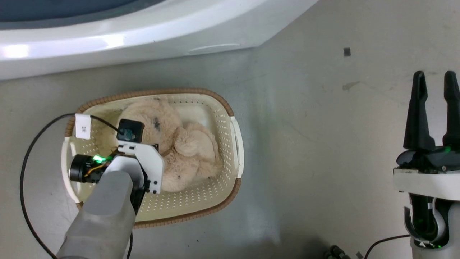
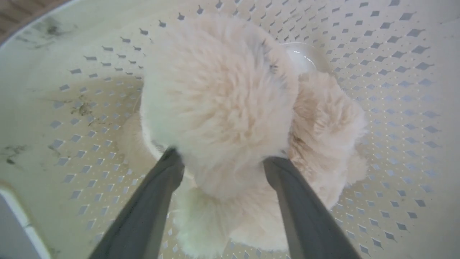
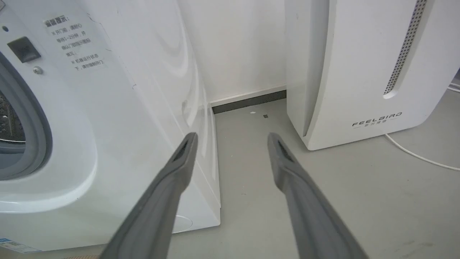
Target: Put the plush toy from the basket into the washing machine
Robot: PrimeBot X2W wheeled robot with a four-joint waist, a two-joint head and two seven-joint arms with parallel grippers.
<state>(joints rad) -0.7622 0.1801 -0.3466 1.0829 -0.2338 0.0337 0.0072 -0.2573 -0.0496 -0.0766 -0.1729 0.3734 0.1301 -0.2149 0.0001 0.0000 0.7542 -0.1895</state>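
The plush toy (image 2: 222, 108) lies in the basket (image 2: 395, 108), directly under our left gripper (image 2: 222, 158). We see that gripper spread wide, its two dark fingers (image 2: 158, 194) standing on either side of a rounded, shaggy part of the toy. Both tips touch the fur, which bulges up between them. More of the toy runs on beyond the right-hand finger, toward the perforated basket wall. Dark smudges mark the basket's inside to the left of the fingers.

From the head view, our left wrist hides part of the toy, and a black cable (image 1: 25, 162) loops from it over the basket rim and the grey floor (image 1: 323, 144). The washing machine (image 1: 107, 39) stands just beyond the basket.

Our right gripper (image 1: 435, 79) hangs well apart from the basket, fingers parted and empty. Ahead of it the washing machine is on its left, with a white FEELBIRD appliance (image 3: 359, 72) on its right.
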